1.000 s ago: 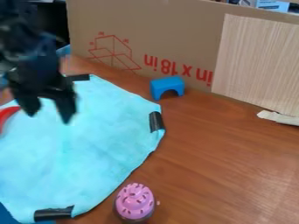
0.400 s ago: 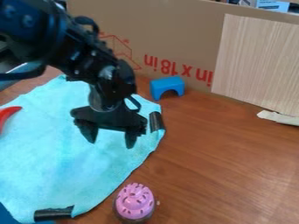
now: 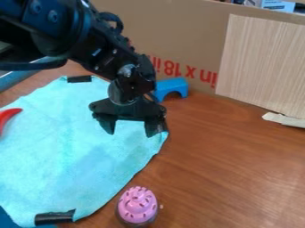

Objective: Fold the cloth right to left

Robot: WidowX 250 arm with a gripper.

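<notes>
Camera view: the gripper (image 3: 131, 129) hangs, fingers apart, over the light-blue cloth (image 3: 65, 147), most of which spreads toward eight o'clock; the right edge it likely needs is close by, at three o'clock.

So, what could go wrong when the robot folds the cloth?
The open end effector is by the right edge of the cloth; it might pinch too little and let the cloth slip. The red thing lies on the cloth's left part, so the fold could land on it and make a lump.
</notes>
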